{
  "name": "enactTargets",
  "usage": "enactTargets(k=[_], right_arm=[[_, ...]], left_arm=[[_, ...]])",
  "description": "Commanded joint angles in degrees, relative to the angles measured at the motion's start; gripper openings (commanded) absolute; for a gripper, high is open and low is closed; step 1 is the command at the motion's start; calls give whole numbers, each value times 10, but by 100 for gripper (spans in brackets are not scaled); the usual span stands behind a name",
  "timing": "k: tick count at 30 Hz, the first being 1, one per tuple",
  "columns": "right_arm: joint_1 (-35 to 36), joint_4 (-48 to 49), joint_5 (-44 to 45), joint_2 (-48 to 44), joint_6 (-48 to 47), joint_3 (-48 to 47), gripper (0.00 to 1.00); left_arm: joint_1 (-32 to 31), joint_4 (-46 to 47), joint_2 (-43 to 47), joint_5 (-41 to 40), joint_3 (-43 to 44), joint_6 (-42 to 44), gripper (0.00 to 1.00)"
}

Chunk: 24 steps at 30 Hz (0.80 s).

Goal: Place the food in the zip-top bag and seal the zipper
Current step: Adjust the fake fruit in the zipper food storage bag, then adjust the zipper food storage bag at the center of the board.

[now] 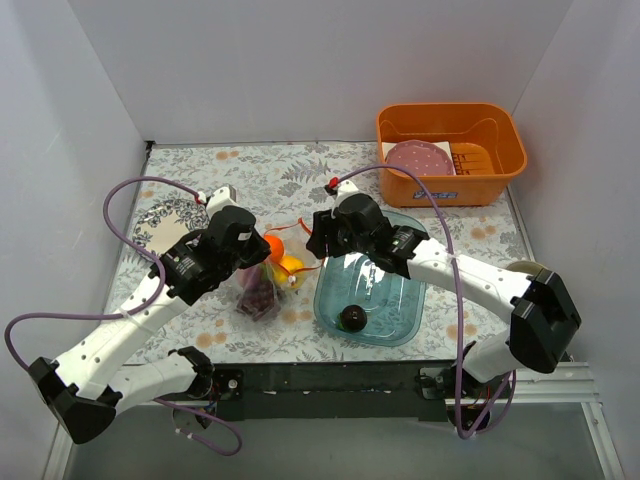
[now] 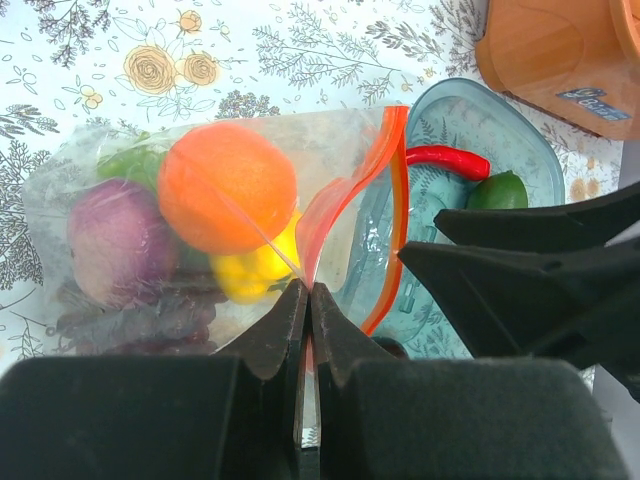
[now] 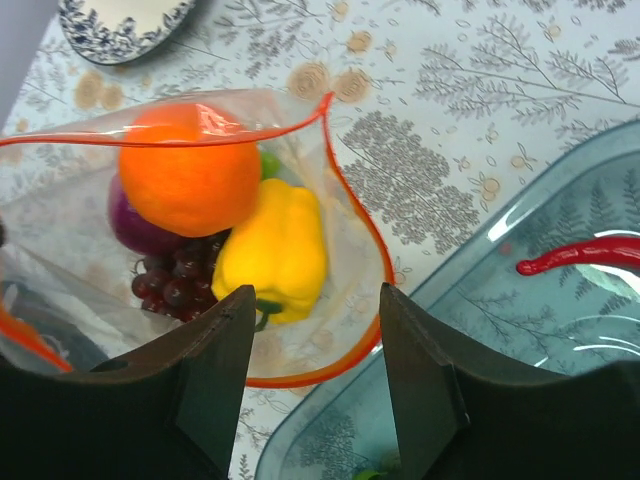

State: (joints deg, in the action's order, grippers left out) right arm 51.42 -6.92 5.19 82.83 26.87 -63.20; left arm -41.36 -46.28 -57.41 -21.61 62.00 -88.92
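The clear zip-top bag [image 1: 262,292] lies left of the blue tray [image 1: 395,300], mouth open toward it. It holds the orange [image 2: 228,185], purple onion [image 2: 118,240], yellow pepper [image 3: 275,250], dark grapes [image 3: 172,282] and a bit of green [image 2: 132,160]. My left gripper [image 2: 308,292] is shut on the red-orange zipper [image 2: 352,185] and holds the mouth up. My right gripper [image 3: 318,305] is open and empty above the zipper's near rim [image 3: 330,368] and the tray edge. The red chilli [image 2: 448,160] and lime [image 2: 497,190] lie in the tray, as does the dark plum [image 1: 352,317].
An orange basket [image 1: 498,150] at the back right holds the pink dotted disc [image 1: 420,158]. A patterned plate [image 1: 160,225] lies at the left, partly under my left arm. White walls close in the table.
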Motion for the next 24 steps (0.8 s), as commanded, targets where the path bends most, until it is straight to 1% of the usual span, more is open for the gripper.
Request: enactTargets(k=[1, 5, 10, 12, 15, 16, 17, 19, 20, 21, 22, 24], right_arm=[[-17, -25, -4, 13, 5, -7, 60], [-19, -24, -7, 18, 6, -4, 60], [-33, -19, -47, 32, 9, 0, 60], [-36, -6, -82, 38, 12, 6, 56], [-39, -5, -108, 49, 13, 7, 54], [-39, 9, -116, 50, 13, 10, 53], [-39, 16, -121, 50, 19, 14, 49], [-39, 24, -128, 49, 21, 18, 36], [-39, 30, -131, 44, 23, 19, 25], [-39, 34, -136, 40, 22, 20, 17], [-39, 41, -139, 31, 20, 18, 3], [-39, 38, -146, 20, 17, 5, 1]], left_arm=[[2, 19, 20, -4, 20, -4, 1], [2, 16, 24, -5, 18, -4, 1], [2, 17, 27, -5, 14, -7, 1], [2, 22, 27, -2, 13, -7, 1], [2, 24, 28, -3, 13, -7, 1], [2, 24, 28, -5, 14, -7, 1], [2, 25, 28, -5, 13, -6, 1], [2, 25, 27, -5, 14, -5, 1], [2, 24, 27, -5, 14, -5, 1], [2, 23, 27, -9, 14, -4, 1], [2, 22, 27, -11, 14, -4, 1], [2, 18, 27, -14, 14, -5, 1]])
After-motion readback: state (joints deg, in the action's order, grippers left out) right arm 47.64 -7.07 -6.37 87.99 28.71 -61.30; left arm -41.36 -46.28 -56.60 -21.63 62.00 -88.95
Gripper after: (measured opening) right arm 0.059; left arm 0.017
